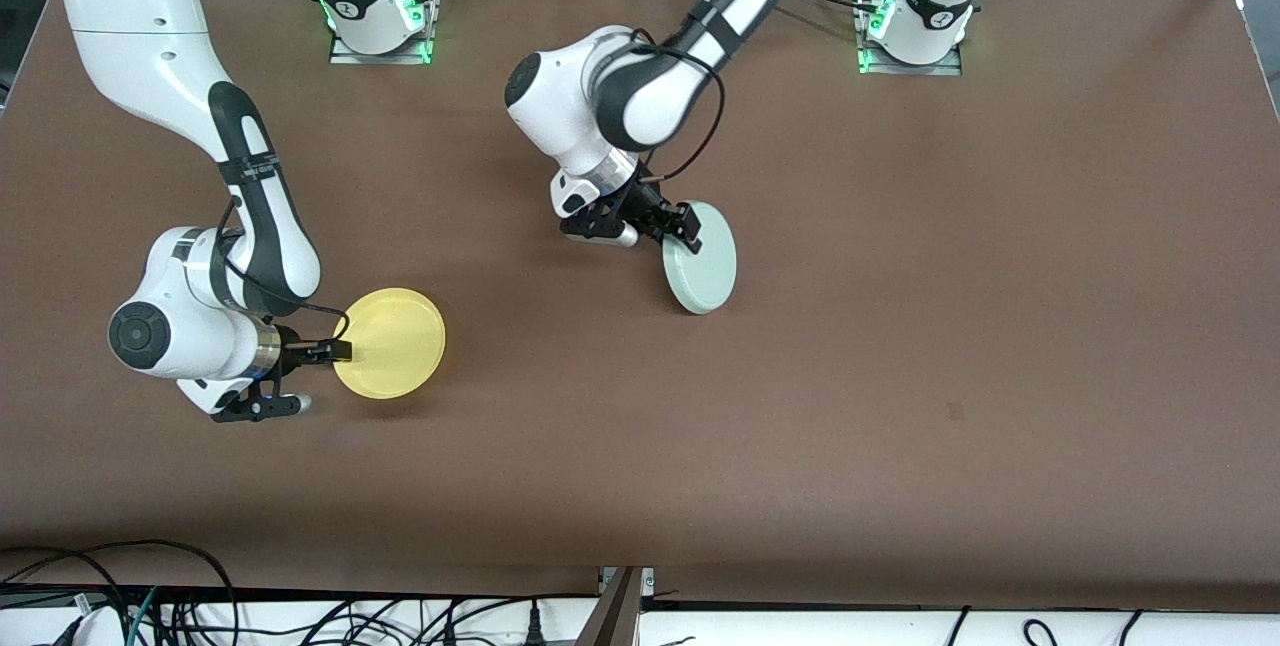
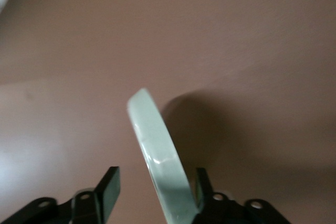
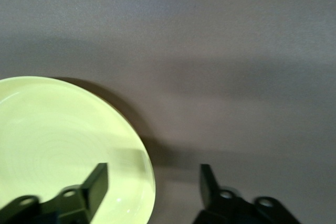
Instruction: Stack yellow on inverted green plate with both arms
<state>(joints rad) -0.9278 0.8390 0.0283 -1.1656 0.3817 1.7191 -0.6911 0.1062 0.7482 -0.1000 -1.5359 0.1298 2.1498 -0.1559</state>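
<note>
Front view: the green plate (image 1: 703, 261) was seen tipped up on its edge near the middle of the table (image 1: 900, 376), with its lower rim seemingly on the table. It was leaning that way against the left gripper (image 1: 688, 230), probably so that it could be turned upside down.

Left wrist view: the green plate (image 2: 157, 156) stood on edge between the two fingers. One finger (image 2: 202, 184) was touching the rim, while the other finger (image 2: 109, 192) stood apart from it. So the claw was wide and not clenched on the plate (the plate only leaned against one finger).

Front view again: the yellow plate (image 1: 392, 342) was seen toward the right arm's end of the table, nearer to the camera than the green plate and well apart from it. The right gripper (image 1: 335, 352) was placed at its rim, likely to lift it later.

Right wrist view: one finger (image 3: 95, 184) was seen over the inside of the yellow plate (image 3: 63, 145) and the other finger (image 3: 207, 182) off to the side of it. The claw looked spread wide, not squeezing yet. The stacking was not done.
</note>
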